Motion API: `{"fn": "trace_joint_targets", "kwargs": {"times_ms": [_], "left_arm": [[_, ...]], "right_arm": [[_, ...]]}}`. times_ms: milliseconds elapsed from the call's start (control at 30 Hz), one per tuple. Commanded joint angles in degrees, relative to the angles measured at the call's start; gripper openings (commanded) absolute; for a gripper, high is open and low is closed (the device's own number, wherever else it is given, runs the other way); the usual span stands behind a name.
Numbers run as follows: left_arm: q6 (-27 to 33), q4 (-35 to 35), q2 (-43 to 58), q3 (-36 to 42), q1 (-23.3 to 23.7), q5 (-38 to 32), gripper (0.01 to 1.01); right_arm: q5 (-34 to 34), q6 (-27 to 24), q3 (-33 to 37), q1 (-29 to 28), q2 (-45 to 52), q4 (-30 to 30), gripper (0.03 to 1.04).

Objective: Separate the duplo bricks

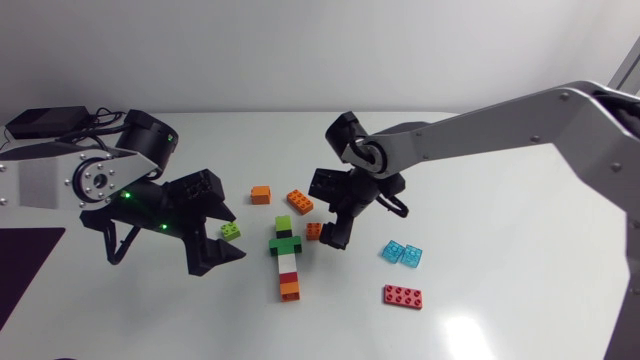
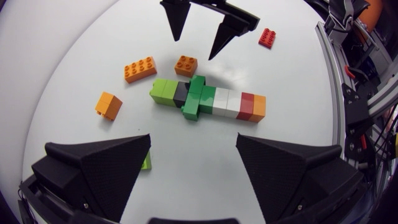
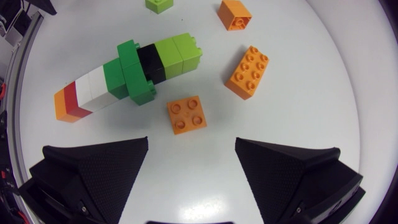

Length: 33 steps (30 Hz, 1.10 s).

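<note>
A joined row of bricks (image 1: 287, 258) lies mid-table: light green, black, a dark green cross piece, white, red, orange. In the left wrist view this row (image 2: 205, 102) is just ahead of my open left gripper (image 2: 193, 149). My right gripper (image 1: 335, 228) hangs open beside the row's light green end. A loose orange square brick (image 3: 187, 115) lies flat on the table just ahead of the right gripper (image 3: 191, 146), touching neither finger. A small light green brick (image 1: 231, 230) lies on the table below my left gripper (image 1: 237, 236), partly hidden by its left finger.
Behind the row lie an orange long brick (image 1: 300, 201) and a small orange brick (image 1: 261, 194). Two cyan bricks (image 1: 401, 253) and a red brick (image 1: 402, 296) lie to the right. A dark mat (image 1: 20, 270) covers the left front corner.
</note>
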Motion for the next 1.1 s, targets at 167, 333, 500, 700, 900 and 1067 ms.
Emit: {"fn": "trace_joint_targets", "kwargs": {"times_ms": [167, 333, 500, 700, 900, 1067], "left_arm": [[2.49, 0.15, -1.24, -1.93, 0.55, 1.56, 0.961], [2.67, 0.59, -0.63, -1.67, 0.55, 2.18, 0.961], [2.76, 1.12, 0.16, -0.96, 0.55, 2.18, 0.961], [2.84, 1.38, 1.92, 0.09, 0.55, 2.18, 0.961], [3.37, 1.64, 2.8, 0.36, 0.81, 2.53, 0.961], [3.63, 1.91, 3.42, 0.44, 0.9, 2.71, 0.961]], "right_arm": [[-1.41, -3.86, 9.38, 0.46, 8.33, -5.04, 0.99], [-1.67, -5.09, 12.89, 0.46, 11.15, -7.5, 0.87], [-2.73, -5.97, 12.8, 0.55, 11.5, -8.82, 0.33], [-2.9, -6.58, 9.38, -0.5, 9.83, -9.08, 0.18], [-2.64, -7.73, 2.78, -5.07, 5.0, -8.29, 0.18], [-1.67, -8.87, -0.56, -9.38, 3.41, -7.15, 0.18]]}}
